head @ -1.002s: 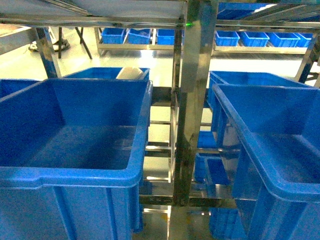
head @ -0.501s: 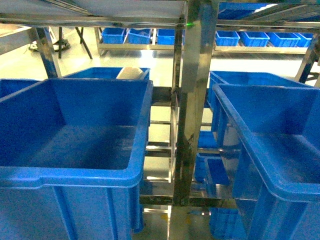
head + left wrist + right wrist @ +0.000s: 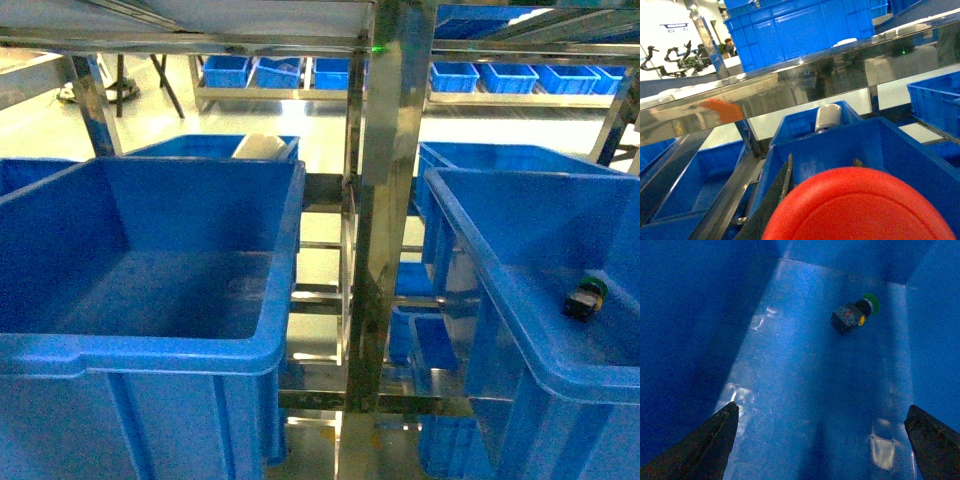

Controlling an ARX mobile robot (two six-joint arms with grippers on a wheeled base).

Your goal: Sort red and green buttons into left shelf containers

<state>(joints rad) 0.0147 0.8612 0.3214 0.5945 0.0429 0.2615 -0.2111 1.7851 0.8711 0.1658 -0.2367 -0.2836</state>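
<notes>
The green button (image 3: 585,298) lies on its side on the floor of the right large blue bin (image 3: 470,235); the right wrist view shows the green button (image 3: 855,315) apart from and ahead of my right gripper (image 3: 822,410), which is open and empty inside that bin. The red button (image 3: 860,210) fills the bottom of the left wrist view, its cap facing the camera, with my left gripper (image 3: 824,167) shut on it above a large blue bin (image 3: 880,145). The left large bin (image 3: 150,352) looks empty. Neither gripper shows in the head view.
A steel shelf post (image 3: 385,220) stands between the two bins. A steel rail (image 3: 790,90) crosses above the left gripper. A white cylinder (image 3: 262,147) sits in a blue bin behind. Smaller blue trays (image 3: 510,77) line far shelves.
The green button has appeared on the floor of the right bin; it was not there in the earlier head frames. Nothing else has moved.
</notes>
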